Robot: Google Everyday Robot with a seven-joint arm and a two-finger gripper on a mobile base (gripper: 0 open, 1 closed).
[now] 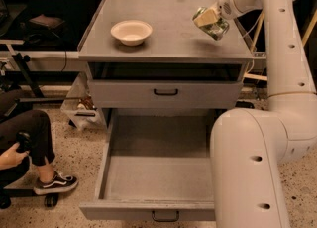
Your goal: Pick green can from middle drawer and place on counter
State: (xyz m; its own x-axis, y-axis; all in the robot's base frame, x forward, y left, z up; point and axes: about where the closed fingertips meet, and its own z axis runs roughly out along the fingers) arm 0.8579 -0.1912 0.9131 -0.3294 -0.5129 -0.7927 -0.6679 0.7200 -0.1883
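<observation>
My gripper (208, 20) is above the right part of the counter (168, 28), shut on the green can (214, 26). The can is shiny green with silvery patches, tilted, and held a little above the counter top with its shadow just beneath it. A pale fingertip (205, 19) covers part of the can. The middle drawer (153, 172) is pulled wide open below, its flat grey floor bare. My white arm comes down the right side and hides the drawer's right part.
A cream round bowl (131, 31) sits on the counter's left part. The shallower drawer front (166, 93) with a black handle is shut below the top. A seated person's leg and shoe (49, 182) are at the lower left on the speckled floor.
</observation>
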